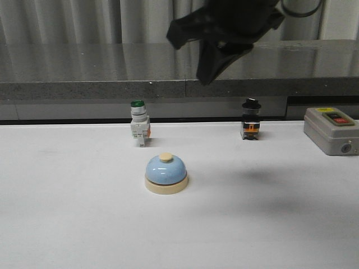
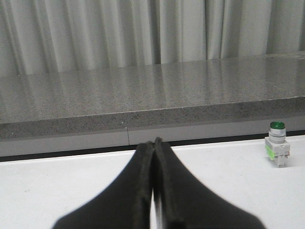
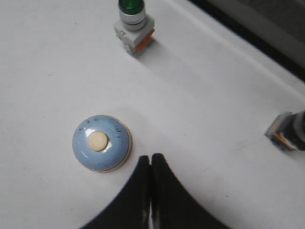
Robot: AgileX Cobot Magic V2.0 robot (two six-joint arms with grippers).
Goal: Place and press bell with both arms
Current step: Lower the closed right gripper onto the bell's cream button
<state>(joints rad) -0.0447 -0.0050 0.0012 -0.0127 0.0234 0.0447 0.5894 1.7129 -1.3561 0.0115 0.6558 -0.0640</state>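
Just in front of the green-capped switch (image 1: 138, 123) sits the bell (image 1: 166, 174), no readable lettering anywhere, right gripper (image 3: 151, 162) fingers together above it, left gripper (image 2: 155, 145) fingers together too.

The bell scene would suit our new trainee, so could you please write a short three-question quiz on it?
1. True or false: the bell stands on the white table, held by no gripper.
2. Which item stands nearest the bell in the front view? A) green-capped switch B) grey box C) black-capped switch
3. Fill in: in the wrist views, the fingers of the left gripper and the right gripper are pressed ____.

Key: 1 true; 2 A; 3 together (shut).
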